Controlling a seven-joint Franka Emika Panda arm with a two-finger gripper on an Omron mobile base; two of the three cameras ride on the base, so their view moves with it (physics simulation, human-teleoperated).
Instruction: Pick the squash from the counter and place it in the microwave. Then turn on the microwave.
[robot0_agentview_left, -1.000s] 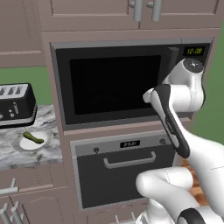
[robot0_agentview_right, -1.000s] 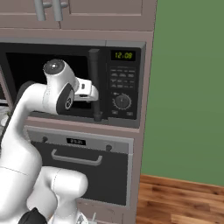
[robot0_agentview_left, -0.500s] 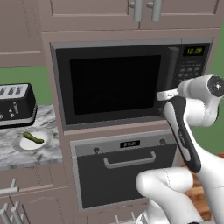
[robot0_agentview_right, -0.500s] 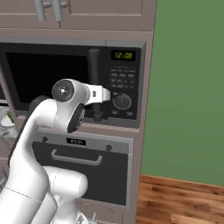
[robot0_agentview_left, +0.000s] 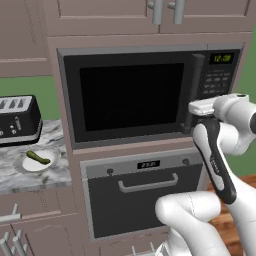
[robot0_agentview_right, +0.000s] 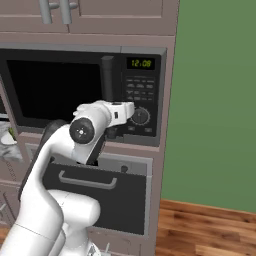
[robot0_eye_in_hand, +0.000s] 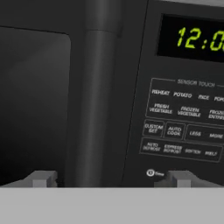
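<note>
We've got the gripper (robot0_eye_in_hand: 111, 179) wide open, empty, straddling the microwave (robot0_agentview_left: 132, 95) handle (robot0_eye_in_hand: 94, 96) at 12 o'clock; looks stiff, so grab mid-bar.

The white arm rises from the base, bends at a dark elbow and reaches forward, wrist level. The pincer (robot0_eye_in_hand: 112, 178) stands wide apart, one fingertip (robot0_eye_in_hand: 43, 178) at 8 o'clock, the other at 4 o'clock, holding nothing.
</note>
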